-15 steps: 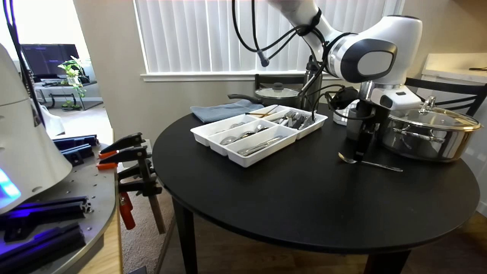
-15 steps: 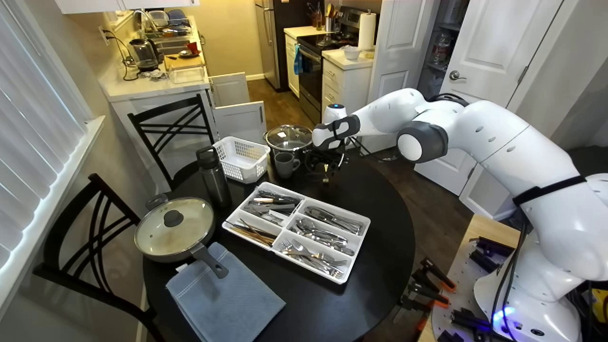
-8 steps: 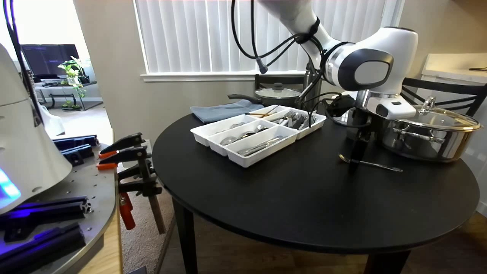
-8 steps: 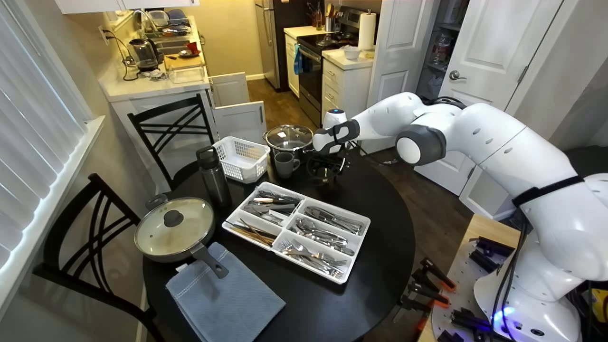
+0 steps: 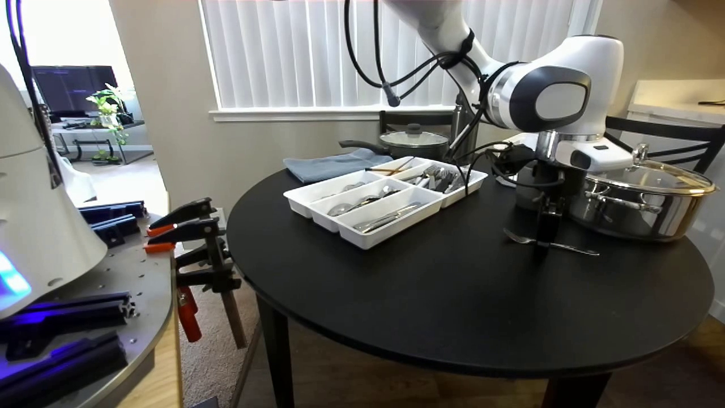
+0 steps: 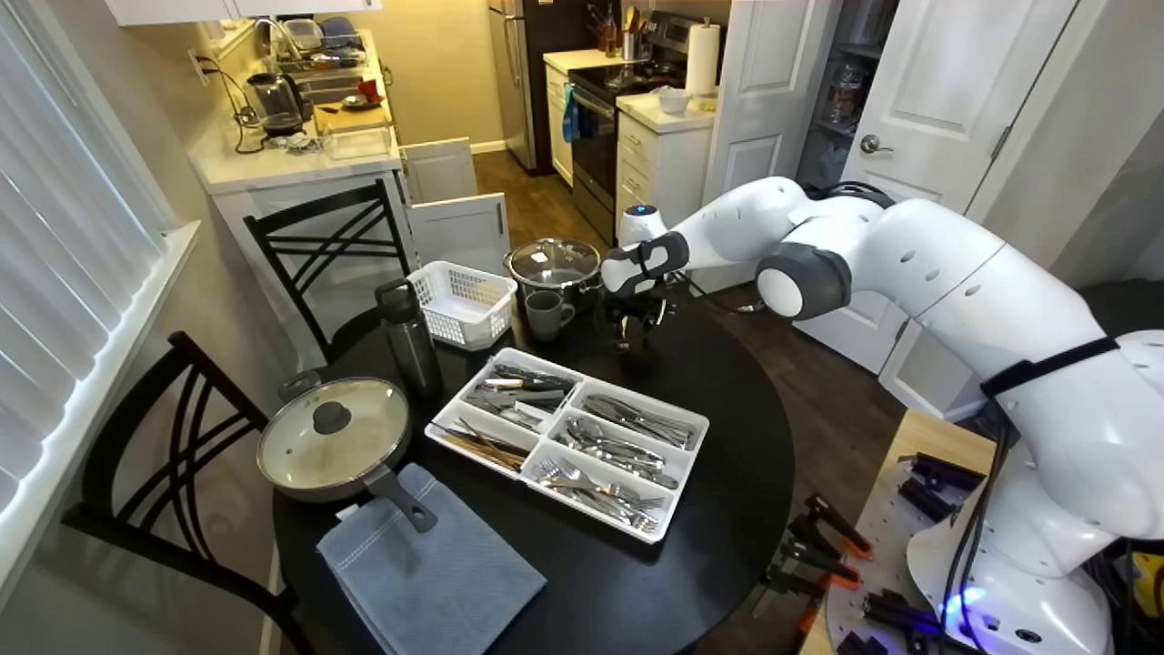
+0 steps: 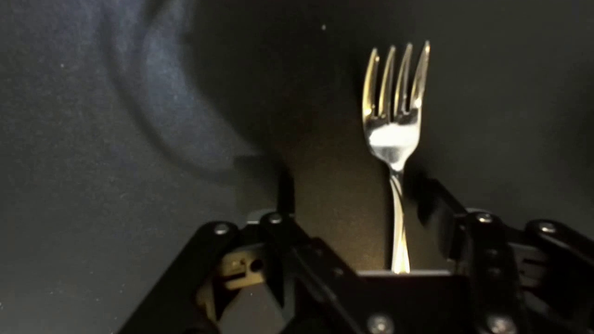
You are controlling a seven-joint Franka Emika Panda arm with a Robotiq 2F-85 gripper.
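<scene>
1 bent arm (image 6: 955, 255), gripper (image 7: 356, 190) astride fork (image 7: 394, 137)

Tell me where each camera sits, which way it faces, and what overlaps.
Exterior view: a little above table height, facing the blinds; base at the left edge, arm at upper right.
Exterior view: well above the table, looking down across it toward the stove; arm and base on the right.
Wrist view: on the wrist, looking down at the fork; the open gripper shows along the bottom.
Shared: tray, pot and towel appear in both exterior views; the fork also shows in an exterior view.
</scene>
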